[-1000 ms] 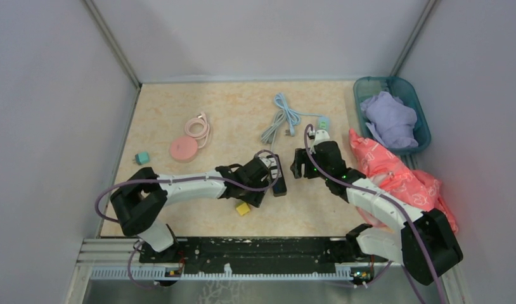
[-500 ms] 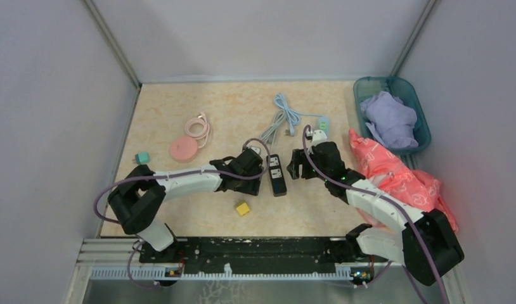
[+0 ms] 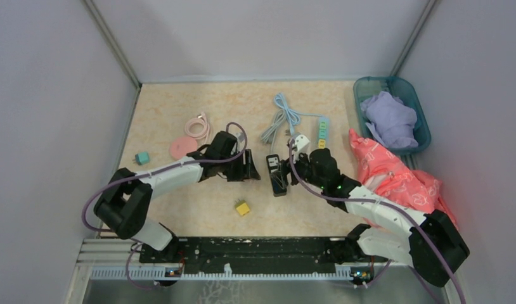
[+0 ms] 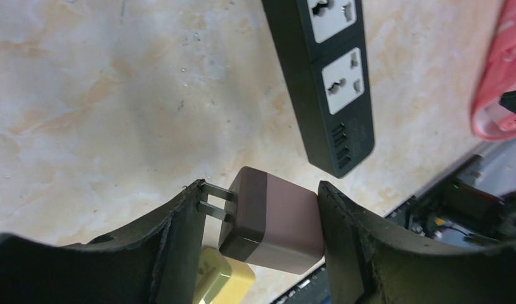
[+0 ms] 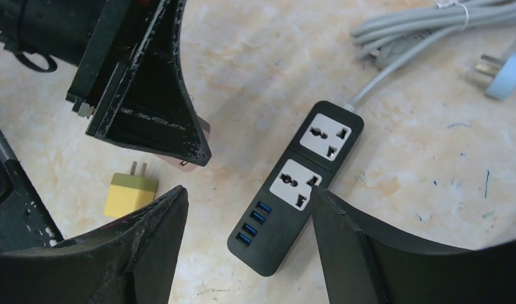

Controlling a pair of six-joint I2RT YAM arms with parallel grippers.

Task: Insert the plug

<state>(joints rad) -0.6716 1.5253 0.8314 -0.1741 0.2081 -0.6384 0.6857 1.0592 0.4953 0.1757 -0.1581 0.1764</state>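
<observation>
The plug (image 4: 274, 218) is a small cube-shaped adapter with a mauve-pink body, a dark brown front band and 2 flat metal prongs. It sits clamped between the fingers of the left gripper (image 4: 258, 202), raised off the table, with its prongs lying sideways against 1 finger. It is not yet in a socket and is near the power strip (image 3: 277, 174) without touching it. The strip is black, with 2 white universal sockets in a row and 4 blue USB ports at 1 end. It lies flat, sockets up, with a grey cable leaving its far end.
</observation>
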